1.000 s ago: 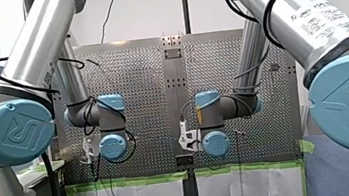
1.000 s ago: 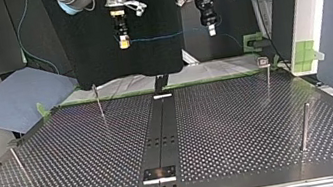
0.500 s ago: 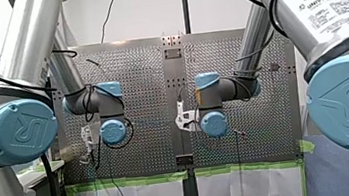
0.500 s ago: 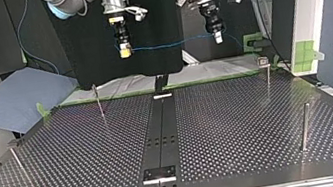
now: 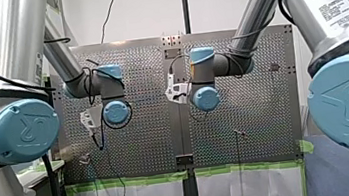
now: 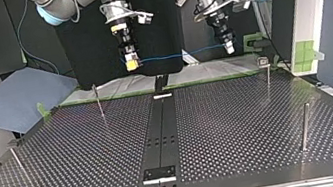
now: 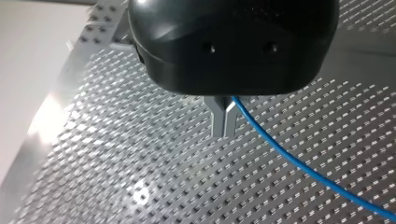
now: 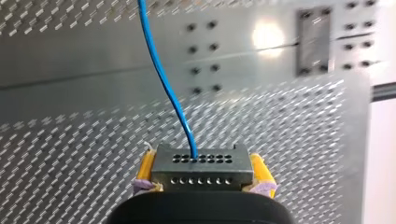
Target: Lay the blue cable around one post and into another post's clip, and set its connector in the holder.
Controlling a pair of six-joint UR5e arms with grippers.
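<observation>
Right hand [image 8: 201, 173], yellow pads [image 8: 145, 169], clamped on connector [image 8: 201, 165] — grey holed metal block. Left hand [image 7: 224, 123]: thin metal fingers [image 7: 217, 119] pinched on cable [image 7: 299, 163] — smooth blue strand strung between hands above perforated counter [image 7: 116, 163].

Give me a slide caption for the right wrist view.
My right gripper clamps the connector between yellow pads, the blue cable running ahead above the perforated table.
</observation>
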